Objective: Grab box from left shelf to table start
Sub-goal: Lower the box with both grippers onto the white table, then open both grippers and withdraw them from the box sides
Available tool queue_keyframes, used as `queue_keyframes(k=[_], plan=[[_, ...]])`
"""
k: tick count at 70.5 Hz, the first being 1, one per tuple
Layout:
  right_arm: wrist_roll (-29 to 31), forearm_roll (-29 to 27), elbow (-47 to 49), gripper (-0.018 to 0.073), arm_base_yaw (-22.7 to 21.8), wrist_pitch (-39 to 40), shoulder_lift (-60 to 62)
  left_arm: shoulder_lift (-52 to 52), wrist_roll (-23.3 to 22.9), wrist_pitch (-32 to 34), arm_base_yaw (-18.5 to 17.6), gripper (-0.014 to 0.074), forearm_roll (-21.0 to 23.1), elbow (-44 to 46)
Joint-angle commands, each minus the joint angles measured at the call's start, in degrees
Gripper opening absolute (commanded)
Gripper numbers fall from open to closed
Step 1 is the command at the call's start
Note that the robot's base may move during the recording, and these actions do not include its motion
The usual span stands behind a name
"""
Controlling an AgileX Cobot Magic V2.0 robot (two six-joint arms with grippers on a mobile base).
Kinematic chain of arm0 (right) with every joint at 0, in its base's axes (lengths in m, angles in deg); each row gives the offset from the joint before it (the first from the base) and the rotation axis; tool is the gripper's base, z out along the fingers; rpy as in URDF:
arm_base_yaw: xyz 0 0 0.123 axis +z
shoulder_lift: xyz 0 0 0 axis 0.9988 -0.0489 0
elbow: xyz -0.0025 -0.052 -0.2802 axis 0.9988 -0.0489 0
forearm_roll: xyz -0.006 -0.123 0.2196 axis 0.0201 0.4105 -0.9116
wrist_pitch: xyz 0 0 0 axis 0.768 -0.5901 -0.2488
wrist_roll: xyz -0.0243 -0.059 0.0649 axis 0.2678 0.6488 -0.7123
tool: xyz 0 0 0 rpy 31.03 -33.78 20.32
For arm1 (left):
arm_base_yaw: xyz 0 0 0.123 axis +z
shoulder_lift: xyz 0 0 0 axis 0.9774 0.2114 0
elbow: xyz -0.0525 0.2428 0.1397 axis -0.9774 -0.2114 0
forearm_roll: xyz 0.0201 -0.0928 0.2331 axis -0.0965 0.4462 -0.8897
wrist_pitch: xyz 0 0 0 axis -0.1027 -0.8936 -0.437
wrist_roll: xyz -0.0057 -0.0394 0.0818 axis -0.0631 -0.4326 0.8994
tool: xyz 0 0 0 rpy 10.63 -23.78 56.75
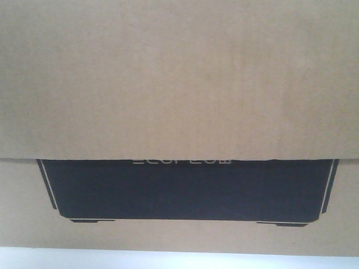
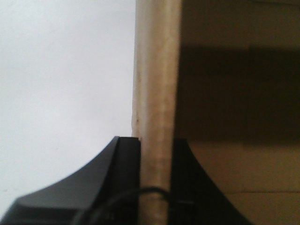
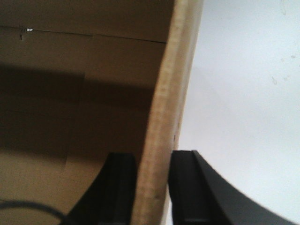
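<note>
The brown cardboard box (image 1: 179, 78) fills the front view, with its black device print lettered "ECOFLOW" (image 1: 185, 190) partly covered by a plain flap. A thin pale strip of table (image 1: 179, 260) shows below it. My left gripper (image 2: 156, 159) is shut on the box's upright wall edge (image 2: 157, 93), one black finger on each side. My right gripper (image 3: 152, 173) is shut on the opposite wall edge (image 3: 168, 103) in the same way. The box's shadowed inside shows in both wrist views. The left shelf is out of view.
The pale bluish-white table surface shows outside the box in the left wrist view (image 2: 61, 84) and in the right wrist view (image 3: 248, 84). A thin black cable (image 2: 140, 192) crosses the left gripper's base.
</note>
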Motion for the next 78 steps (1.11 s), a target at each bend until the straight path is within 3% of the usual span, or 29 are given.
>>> queue_keyframes(k=[1, 8, 20, 29, 40, 49, 54, 66, 75, 78], plan=[[-0.45, 0.31, 2.22, 0.0419, -0.48, 3.2, 1.25, -1.16, 1.43, 4.12, 0.54, -0.0089, 0.76, 1.73], [-0.45, 0.82, 2.22, 0.0588, -0.48, 2.71, 1.45, -1.16, 2.05, 4.02, 0.54, 0.0059, 1.44, 1.73], [-0.45, 1.22, 2.34, 0.0606, -0.48, 2.66, 2.8, -1.16, 2.05, 3.59, 0.54, 0.0472, 1.59, 2.43], [-0.5, 3.05, 4.06, 0.0606, -0.48, 1.96, 4.52, -1.43, 2.05, 1.96, 0.54, 0.0551, 1.59, 5.5], [-0.61, 3.44, 7.53, 0.0587, -0.48, -0.11, 8.14, -4.62, 2.19, 0.04, 0.54, 0.0545, 1.59, 10.06], [-0.61, 3.44, 7.97, 0.0471, -0.48, -0.37, 13.35, -10.43, 2.56, 0.02, 0.54, 0.0466, 0.6, 10.23], [-0.61, 3.44, 7.31, 0.0358, -0.48, -0.44, 16.49, -14.6, 2.85, 0.14, 0.54, 0.0392, -0.31, 9.0], [-0.61, 3.5, 3.28, 0.0041, -0.48, -0.22, 26.25, -26.97, 2.85, 2.37, 0.54, 0.0119, -3.68, 1.32], [-0.61, 3.49, -3.45, 0.0057, -0.48, 0.8, 33.55, -37.01, 2.85, 4.52, 0.54, -0.0103, -5.45, -7.49], [-0.61, 3.49, -6.07, 0.0057, -0.48, 1.56, 36.43, -40.15, 2.85, 5.73, 0.54, -0.0092, -5.66, -10.67]])
